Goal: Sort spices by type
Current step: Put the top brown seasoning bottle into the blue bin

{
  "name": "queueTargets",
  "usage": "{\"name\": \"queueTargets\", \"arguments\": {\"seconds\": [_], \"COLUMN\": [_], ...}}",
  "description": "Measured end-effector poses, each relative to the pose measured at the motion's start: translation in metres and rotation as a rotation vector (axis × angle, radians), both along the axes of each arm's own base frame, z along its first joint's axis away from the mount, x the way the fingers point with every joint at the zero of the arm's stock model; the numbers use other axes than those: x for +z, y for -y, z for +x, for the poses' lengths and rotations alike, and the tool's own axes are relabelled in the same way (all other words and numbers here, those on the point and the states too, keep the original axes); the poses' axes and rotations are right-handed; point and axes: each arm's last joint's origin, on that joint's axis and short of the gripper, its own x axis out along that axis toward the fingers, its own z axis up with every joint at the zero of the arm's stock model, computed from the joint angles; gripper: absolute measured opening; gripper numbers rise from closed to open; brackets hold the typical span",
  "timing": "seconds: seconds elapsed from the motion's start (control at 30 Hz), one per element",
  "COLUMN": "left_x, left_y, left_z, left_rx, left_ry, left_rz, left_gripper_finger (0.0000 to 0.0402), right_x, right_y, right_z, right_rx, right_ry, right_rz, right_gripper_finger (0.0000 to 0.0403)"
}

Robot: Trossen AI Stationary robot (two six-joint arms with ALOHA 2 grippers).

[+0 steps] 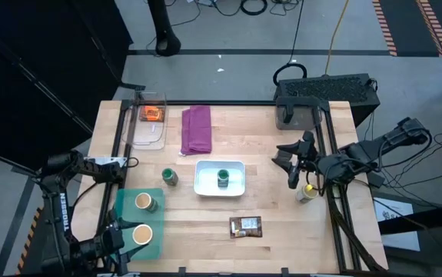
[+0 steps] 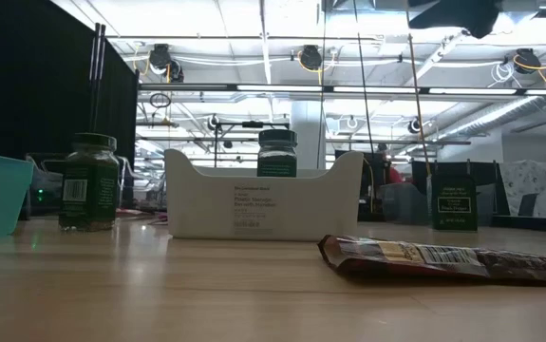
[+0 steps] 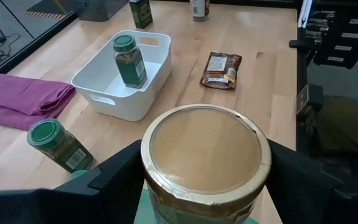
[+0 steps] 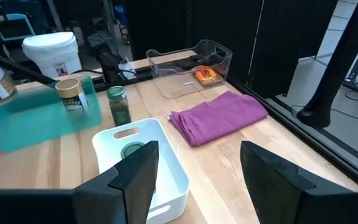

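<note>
Where the left gripper (image 3: 207, 180) pinches it between both fingers, we log one tan-lidded jar (image 3: 205, 163), held over the teal bin (image 1: 125, 201) at the near left corner of the bench (image 1: 282, 223). We log a second tan-lidded jar (image 1: 144, 202) standing inside that teal bin. We log a third tan-lidded jar (image 1: 307, 192) on the bench, well right of the white tray (image 1: 238, 185).

We list one green-lidded jar (image 1: 223, 178) upright inside the white tray, and another green-lidded jar (image 1: 170, 178) upright on the bench just left of the tray, between it and the teal bin.

We record the dark brown packet (image 1: 246, 226) lying flat on the bench near the tray's front side. We record the orange packet (image 1: 152, 114) inside a clear container (image 1: 148, 137) beyond the tray to its left, and a folded purple cloth (image 1: 197, 128) between that container and the tray.

We note the right gripper (image 4: 197, 174) with fingers spread and nothing between them, right of the tray, above the bench.
</note>
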Motion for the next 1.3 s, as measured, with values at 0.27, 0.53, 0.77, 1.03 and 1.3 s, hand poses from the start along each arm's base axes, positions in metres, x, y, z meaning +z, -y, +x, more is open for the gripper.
{"name": "queueTargets", "arguments": {"seconds": [0.27, 0.53, 0.77, 1.03, 1.3], "left_x": [0.0, -0.001, -0.003, -0.007, -0.053], "left_y": [0.0, 0.0, 0.002, 0.006, -0.011], "left_z": [0.0, -0.001, -0.007, -0.015, -0.012], "left_rx": [0.004, 0.007, 0.008, 0.025, 0.073], "left_ry": [-0.015, -0.037, -0.103, -0.089, -0.031], "left_rz": [-0.003, -0.009, -0.028, -0.067, 0.023], "left_gripper_finger": [0.0284, 0.0283, 0.0283, 0.0283, 0.0283], "right_x": [0.0, -0.001, -0.001, -0.002, -0.002], "right_y": [0.002, 0.001, 0.001, 0.001, 0.0], "right_z": [0.001, 0.001, 0.001, 0.003, 0.004], "right_rx": [-0.006, 0.011, 0.012, 0.013, 0.014], "right_ry": [-0.006, -0.01, -0.01, -0.02, -0.017], "right_rz": [-0.007, 0.0, 0.0, -0.009, -0.009], "right_gripper_finger": [0.0209, 0.0209, 0.0209, 0.0209, 0.0209]}}
